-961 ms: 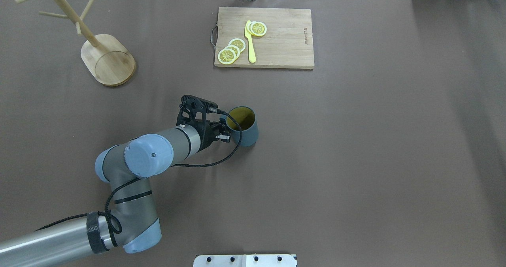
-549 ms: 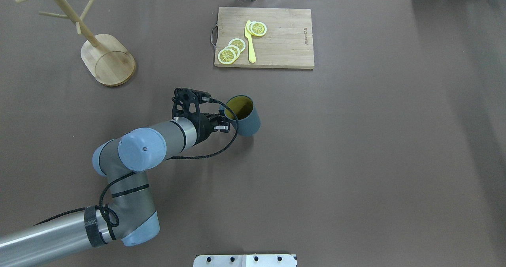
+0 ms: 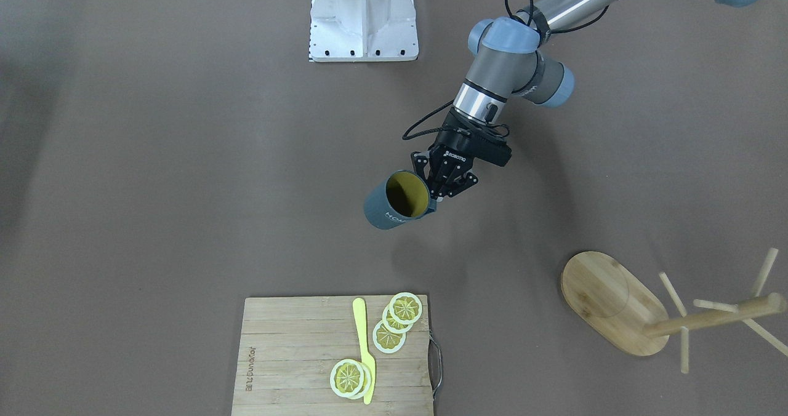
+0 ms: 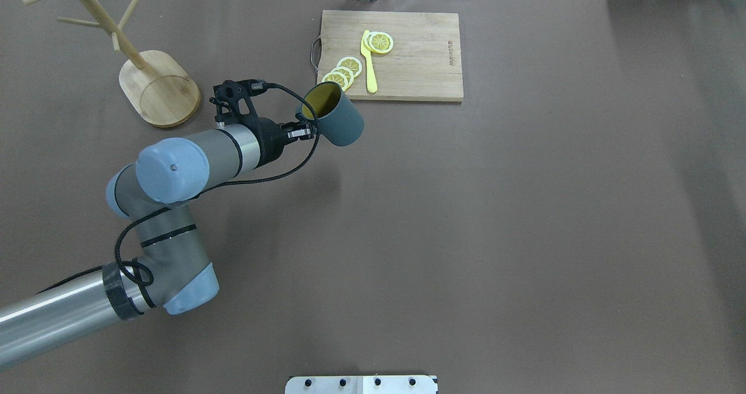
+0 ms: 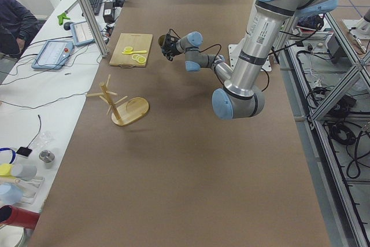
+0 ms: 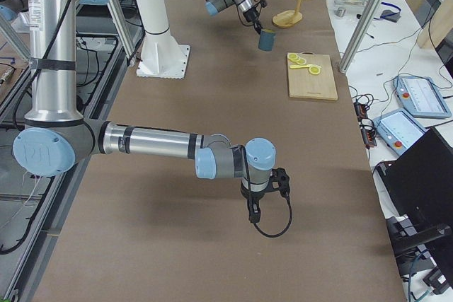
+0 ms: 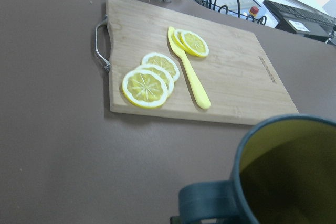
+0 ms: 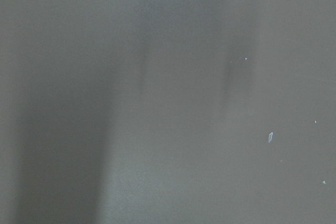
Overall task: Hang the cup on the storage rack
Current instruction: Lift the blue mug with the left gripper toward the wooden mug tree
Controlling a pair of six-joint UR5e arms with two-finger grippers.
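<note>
Left hand (image 3: 444, 193), marked ROBOTIQ, clamps the tilted cup (image 3: 397, 204) at its handle; its pale lettering begins HOM.

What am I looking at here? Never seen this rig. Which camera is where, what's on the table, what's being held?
Two robot arms with two-finger grippers work at a brown table. There are six cameras: one overhead behind the robot, one facing it across the table, one at each table end, and one on each wrist. The left gripper is shut on the handle of the cup, a blue-grey mug with a yellow inside, held tilted above the table. Its target is the storage rack, a bamboo peg stand with bare pegs. Also there: a cutting board with lemon slices and a yellow knife. The right gripper hangs over the table far from these; whether it is open or shut cannot be told.
</note>
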